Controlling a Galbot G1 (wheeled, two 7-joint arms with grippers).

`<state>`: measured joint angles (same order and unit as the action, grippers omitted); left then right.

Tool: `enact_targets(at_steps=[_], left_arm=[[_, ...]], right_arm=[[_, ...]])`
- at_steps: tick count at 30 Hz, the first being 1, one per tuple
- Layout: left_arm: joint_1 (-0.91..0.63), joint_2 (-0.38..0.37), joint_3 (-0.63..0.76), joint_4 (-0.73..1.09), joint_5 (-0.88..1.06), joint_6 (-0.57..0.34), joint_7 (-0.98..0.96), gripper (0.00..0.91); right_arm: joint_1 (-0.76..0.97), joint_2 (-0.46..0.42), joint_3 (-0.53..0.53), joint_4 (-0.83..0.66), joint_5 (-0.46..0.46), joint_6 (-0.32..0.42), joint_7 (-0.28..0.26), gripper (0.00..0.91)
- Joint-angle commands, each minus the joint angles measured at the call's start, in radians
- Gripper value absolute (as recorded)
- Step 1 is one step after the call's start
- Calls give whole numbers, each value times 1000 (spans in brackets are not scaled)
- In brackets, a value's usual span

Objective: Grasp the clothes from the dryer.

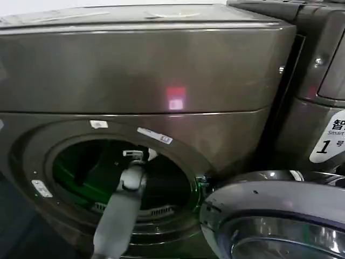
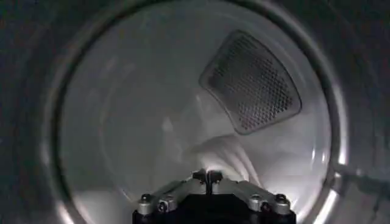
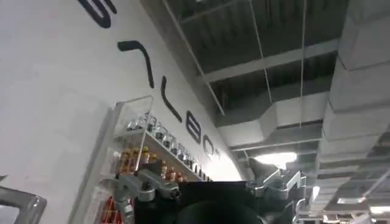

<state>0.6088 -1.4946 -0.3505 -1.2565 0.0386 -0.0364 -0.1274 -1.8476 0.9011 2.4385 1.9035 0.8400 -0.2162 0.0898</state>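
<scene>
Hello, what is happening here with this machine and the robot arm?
The robot's left arm reaches through the open round door of the dryer, with the left gripper inside the drum. The left wrist view shows the gripper close to a pale bundle of clothes lying at the back of the drum. Nothing is grasped yet, as far as one can see. The right gripper is away from the machine, pointing up towards the ceiling.

The dryer (image 1: 145, 81), a large dark bronze-grey front-loader, is being seen with its round porthole open and a small pink-red light glowing on its front. Inside the drum, what seems to be the clothes (image 2: 222, 155) is lying as a pale, soft bundle.
</scene>
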Motion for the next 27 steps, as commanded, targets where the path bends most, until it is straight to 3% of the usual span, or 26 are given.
enact_targets(at_steps=[1, 12, 27], left_arm=[[100, -5, -25, -151, -22, -20, -80, 0], [96, -12, -16, -168, -34, 10, -68, 0], [94, -11, -18, -177, -51, 27, -60, 0]], right_arm=[[-8, 1, 7, -4, -1, 36, -16, 907], [-9, 5, 12, -13, -3, 63, -9, 907], [-13, 9, 28, -3, -10, 35, -21, 907]])
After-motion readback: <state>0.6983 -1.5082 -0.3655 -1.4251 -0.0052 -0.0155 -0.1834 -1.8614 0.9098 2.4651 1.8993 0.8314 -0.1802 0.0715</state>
